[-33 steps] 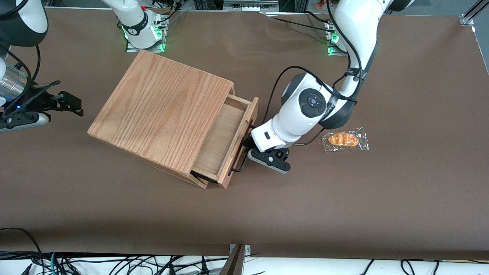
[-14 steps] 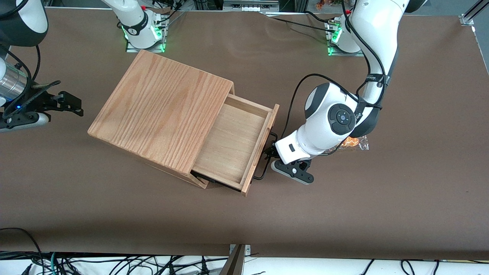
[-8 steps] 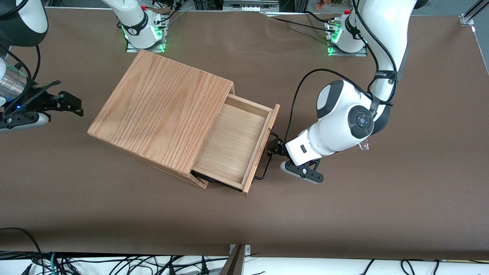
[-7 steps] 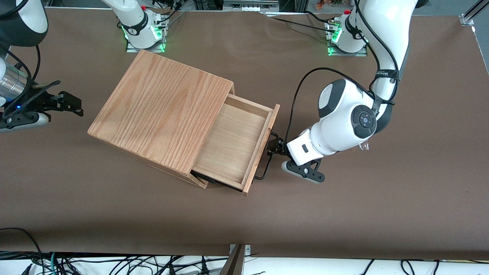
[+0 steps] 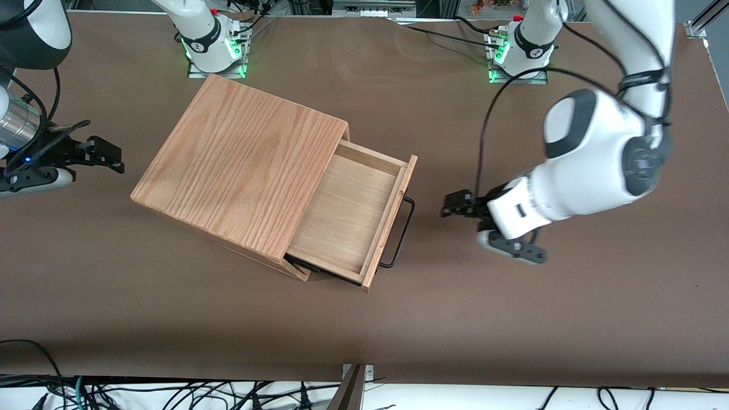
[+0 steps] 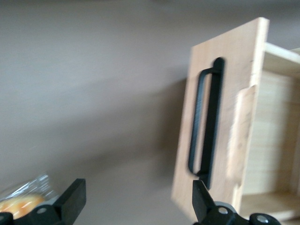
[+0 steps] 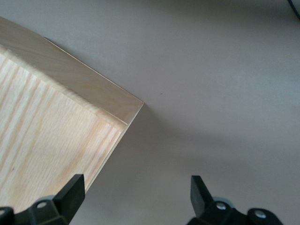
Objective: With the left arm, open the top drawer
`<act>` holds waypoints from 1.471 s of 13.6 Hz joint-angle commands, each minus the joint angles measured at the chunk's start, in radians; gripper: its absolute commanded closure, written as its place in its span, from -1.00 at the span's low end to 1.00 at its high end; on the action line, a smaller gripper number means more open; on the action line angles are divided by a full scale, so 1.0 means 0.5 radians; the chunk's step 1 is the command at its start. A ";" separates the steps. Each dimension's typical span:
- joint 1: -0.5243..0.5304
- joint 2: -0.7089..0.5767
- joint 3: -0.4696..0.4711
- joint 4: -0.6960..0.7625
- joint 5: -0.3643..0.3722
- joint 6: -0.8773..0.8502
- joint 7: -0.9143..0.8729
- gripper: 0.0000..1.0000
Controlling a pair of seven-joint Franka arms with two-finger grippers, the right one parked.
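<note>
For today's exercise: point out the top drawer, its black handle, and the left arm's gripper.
top drawer (image 5: 347,213): front view, tray floor.
black handle (image 5: 400,233): front view, bar's middle.
gripper (image 5: 454,205): front view, fingertips, open, apart from the handle.

top drawer (image 5: 347,213) juts from cabinet (image 5: 242,168) | hand (image 5: 455,205) in front, apart

Overhead front; two close wrist views

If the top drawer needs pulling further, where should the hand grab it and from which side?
Take the black bar handle at its middle, coming from in front of the top drawer. The bar stands off the front panel, leaving a gap for a finger. The hand hovers open, apart from it, toward the working arm's end.
</note>
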 commanded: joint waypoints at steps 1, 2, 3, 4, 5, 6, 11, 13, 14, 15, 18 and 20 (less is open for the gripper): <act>0.056 -0.154 -0.014 -0.022 0.255 -0.249 0.014 -1.00; 0.071 -0.200 -0.011 -0.022 0.371 -0.357 0.014 -1.00; 0.080 -0.252 -0.014 -0.022 0.482 -0.443 0.018 -1.00; 0.080 -0.301 -0.014 -0.028 0.598 -0.538 0.018 -1.00; 0.083 -0.344 -0.014 -0.031 0.684 -0.603 0.021 -1.00; 0.090 -0.381 -0.008 -0.028 0.703 -0.679 0.021 -1.00; 0.337 -0.601 -0.008 -0.178 0.713 -0.742 0.180 -1.00; 0.433 -0.791 -0.008 -0.492 0.701 -0.412 0.171 -1.00; 0.442 -0.938 -0.011 -0.716 0.701 -0.237 0.165 -1.00; 0.442 -1.040 -0.011 -0.831 0.697 -0.220 0.156 -1.00; 0.458 -1.053 -0.005 -0.841 0.707 -0.257 0.131 -1.00; 0.461 -1.053 -0.002 -0.829 0.707 -0.302 0.143 -1.00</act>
